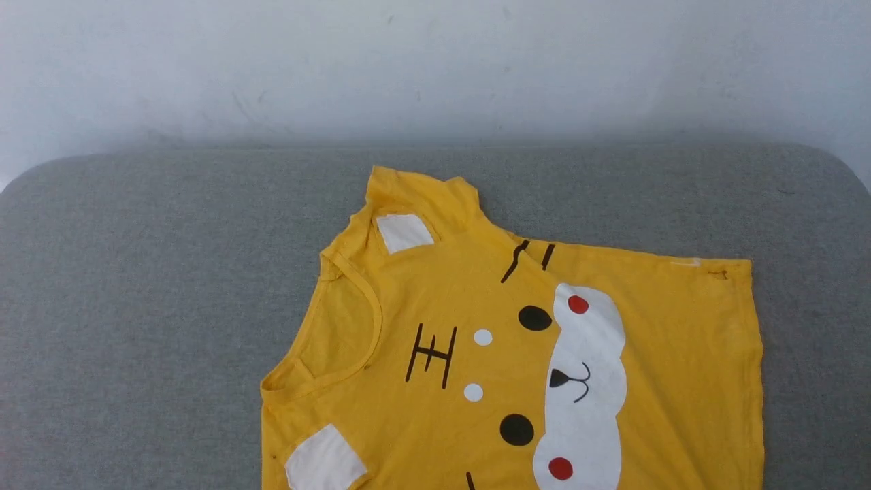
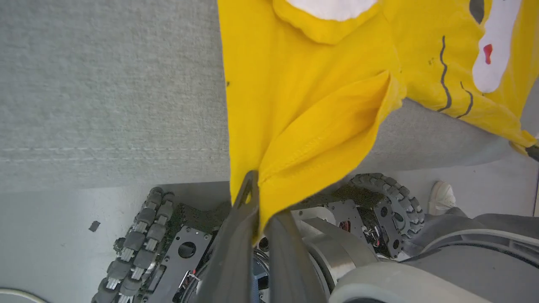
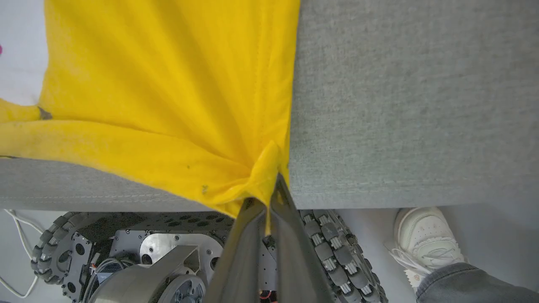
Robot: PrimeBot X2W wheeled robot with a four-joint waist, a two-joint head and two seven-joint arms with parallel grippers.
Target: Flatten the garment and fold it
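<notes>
Nearest, just off the bench's (image 3: 400, 105) front edge, the left gripper (image 2: 260, 202) is clenched on a stitched hem fold of the yellow T-shirt (image 2: 303, 105), with one fingertip buried under the cloth. The right gripper (image 3: 266, 197) pinches a bunched corner of the shirt. Beyond both, the shirt lies on the grey bench, print side up, collar toward the left. The head view cuts off its near part.
</notes>
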